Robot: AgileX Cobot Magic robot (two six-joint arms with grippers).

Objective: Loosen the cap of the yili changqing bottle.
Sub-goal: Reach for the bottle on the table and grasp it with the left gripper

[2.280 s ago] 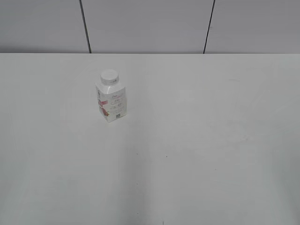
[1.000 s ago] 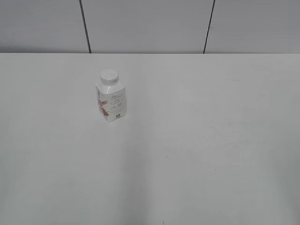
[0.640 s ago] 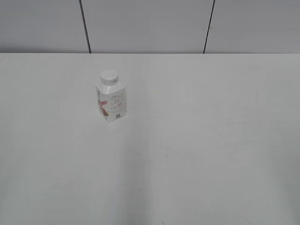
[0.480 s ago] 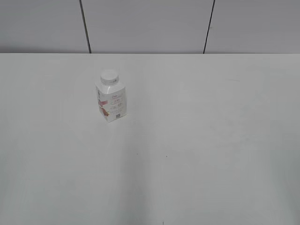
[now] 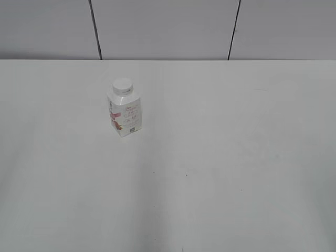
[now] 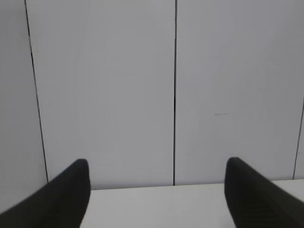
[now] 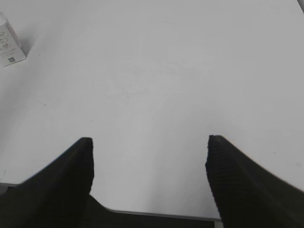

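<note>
- The yili changqing bottle (image 5: 125,114) stands upright on the white bench (image 5: 220,157), left of the middle and toward the far half, in the exterior view.
- The cap (image 5: 122,86) sits on the bottle's neck, flat top up; whether it is tight or loose cannot be told.
- The bottle's near faces carry red and pink print, with a small dark code near the bottom corner.
- Neither arm shows in the exterior view; nothing touches the bottle there.
- Behind the bench rises a pale grey wall (image 5: 168,29) of panels, split by two dark vertical seams.
- In the left wrist view the left gripper (image 6: 156,190) points level toward the wall (image 6: 109,95); its two dark fingers (image 6: 71,190) sit at the bottom corners, so the jaws stand wide apart with nothing between them.
- Only the far edge of the bench (image 6: 156,204) shows between those fingers; the bottle is out of this view.
- In the right wrist view the right gripper (image 7: 149,166) looks down at a slant on the bench (image 7: 156,85); its dark ribbed fingers (image 7: 228,175) are spread, jaws wide and holding nothing.
- The bottle (image 7: 8,45) shows only as a lower corner at the far left edge of the right wrist view, well apart from the right gripper, its dark code visible.
</note>
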